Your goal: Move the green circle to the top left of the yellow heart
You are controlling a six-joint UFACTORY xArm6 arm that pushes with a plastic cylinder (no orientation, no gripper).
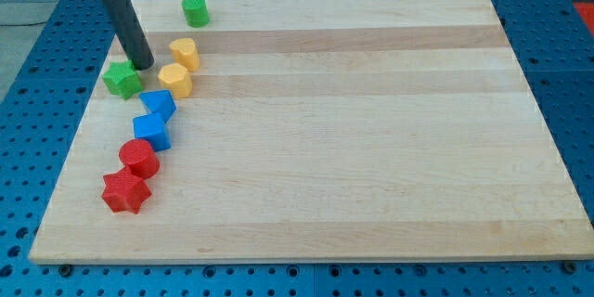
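The green circle [195, 10] stands near the board's top left edge. The yellow heart [185, 53] lies below it, slightly to the left. My tip [143, 65] rests on the board left of the yellow heart, touching the upper right side of a green star [122, 80]. The rod rises from the tip toward the view's top left. The tip is well below and left of the green circle.
A yellow hexagon-like block [174, 81] lies just below the heart. Below it run a blue triangle [159, 105], a blue cube [150, 132], a red cylinder [139, 158] and a red star [124, 192]. The board's left edge [79, 130] is close.
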